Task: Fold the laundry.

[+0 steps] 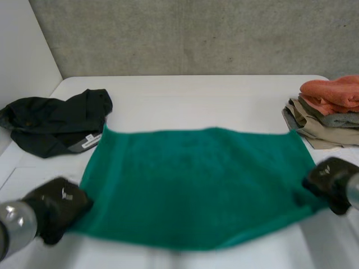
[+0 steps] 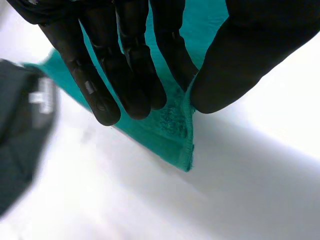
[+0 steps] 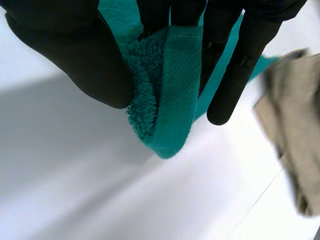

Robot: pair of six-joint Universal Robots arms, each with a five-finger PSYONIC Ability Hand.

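While the green towel (image 1: 190, 185) lies spread across the table (image 1: 185, 101), left hand (image 1: 56, 204) pinches its near-left corner — thumb against fingers. Right hand (image 1: 331, 179) clamps the near-right corner, cloth bunched.

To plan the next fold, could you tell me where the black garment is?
In the head view, the black garment lies crumpled on the table's left side, right by the towel's far left corner, beyond the left hand.

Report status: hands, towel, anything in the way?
Left hand, right hand shut on near corners of green towel. Spread wide over table. Black garment, folded pile close beside far corners.
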